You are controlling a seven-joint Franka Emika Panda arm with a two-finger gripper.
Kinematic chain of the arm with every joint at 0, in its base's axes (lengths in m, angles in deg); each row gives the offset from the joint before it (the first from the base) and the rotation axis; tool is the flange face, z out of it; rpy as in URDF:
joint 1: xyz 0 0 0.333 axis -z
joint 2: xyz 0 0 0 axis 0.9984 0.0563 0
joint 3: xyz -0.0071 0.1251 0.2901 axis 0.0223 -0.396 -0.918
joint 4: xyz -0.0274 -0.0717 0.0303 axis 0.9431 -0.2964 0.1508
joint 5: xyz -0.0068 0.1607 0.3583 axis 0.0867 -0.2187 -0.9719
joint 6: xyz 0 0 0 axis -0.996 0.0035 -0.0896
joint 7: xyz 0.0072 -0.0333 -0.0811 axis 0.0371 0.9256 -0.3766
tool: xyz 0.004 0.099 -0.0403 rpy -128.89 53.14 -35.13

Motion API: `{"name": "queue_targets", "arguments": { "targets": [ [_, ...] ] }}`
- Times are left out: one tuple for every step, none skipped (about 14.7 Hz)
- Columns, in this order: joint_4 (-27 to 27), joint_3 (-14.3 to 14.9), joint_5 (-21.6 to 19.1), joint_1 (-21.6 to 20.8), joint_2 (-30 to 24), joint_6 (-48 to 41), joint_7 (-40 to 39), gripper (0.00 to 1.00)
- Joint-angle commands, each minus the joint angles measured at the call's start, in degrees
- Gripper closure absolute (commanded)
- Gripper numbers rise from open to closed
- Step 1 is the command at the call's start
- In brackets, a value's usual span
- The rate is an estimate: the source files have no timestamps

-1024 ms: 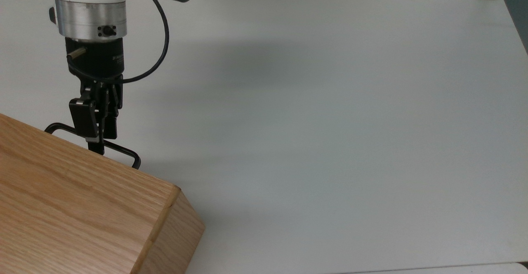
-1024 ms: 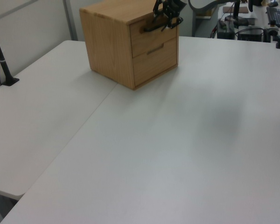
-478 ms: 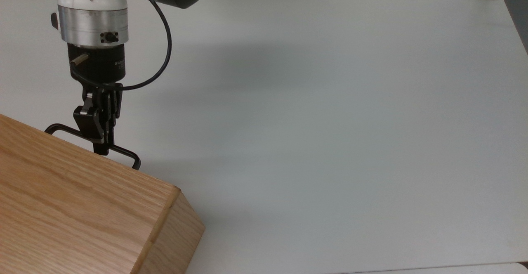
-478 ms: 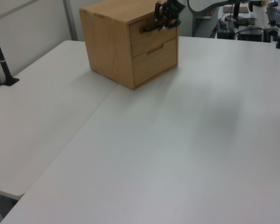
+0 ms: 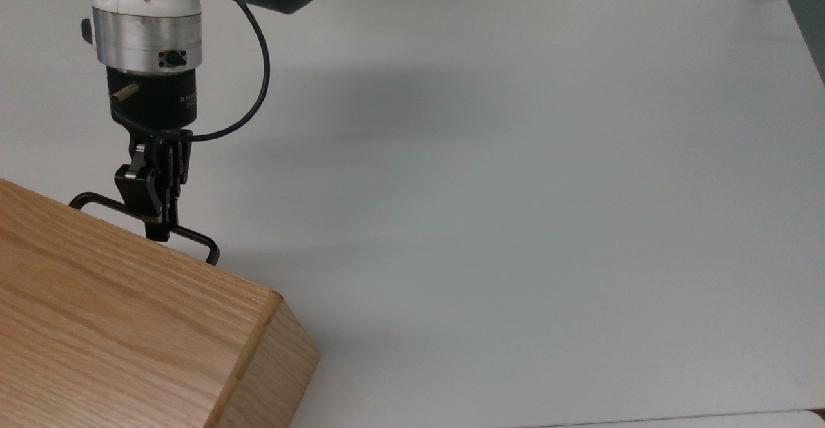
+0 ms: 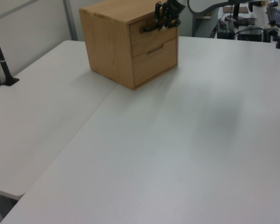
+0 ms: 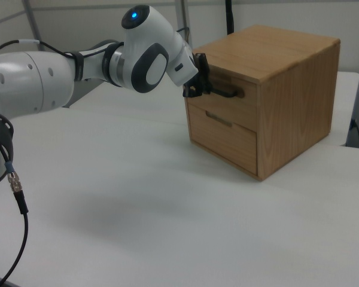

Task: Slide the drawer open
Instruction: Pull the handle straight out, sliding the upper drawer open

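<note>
The drawer [image 7: 227,103], flat-fronted oak, has the claw [image 5: 159,222] clamped on its thin black bar handle [image 5: 190,236].

You get even, bright overhead light with no harsh glare. On the table [image 5: 515,222] a soft, wide shadow spreads across the top view's middle, and a fainter one sits at 3 o'clock in the left view. The cabinet [image 7: 269,95] throws a short shadow at its base in the right view. Focus is slightly soft in the left and right views.
</note>
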Motion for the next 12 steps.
{"name": "queue_targets", "arguments": {
  "targets": [
    [5.55,-0.49,1.77,-0.13,-6.46,-1.54,-3.30,0.87],
    [6.43,-0.49,1.77,-0.31,-7.69,-3.29,-3.56,0.87],
    [6.61,-0.58,1.77,-0.57,-8.49,-6.00,-4.52,0.87],
    [6.61,-0.67,1.77,-0.57,-9.28,-8.03,-5.23,0.86],
    [6.61,-1.02,1.77,-0.57,-9.72,-9.71,-6.02,0.86],
    [6.70,-1.37,1.68,-0.49,-10.69,-12.51,-7.07,0.87],
    [6.70,-1.81,1.68,-0.49,-11.30,-15.32,-8.56,0.86],
    [6.70,-2.16,1.59,-0.31,-12.18,-17.87,-10.05,0.86],
    [6.70,-2.42,1.59,-0.14,-12.54,-19.64,-11.37,0.86],
    [6.61,-2.51,1.51,-0.13,-12.89,-21.57,-12.69,0.86],
    [6.61,-2.60,1.42,-0.13,-13.50,-23.33,-13.92,0.86],
    [6.61,-2.95,1.33,-0.13,-13.77,-25.17,-15.24,0.86]
  ]
}}
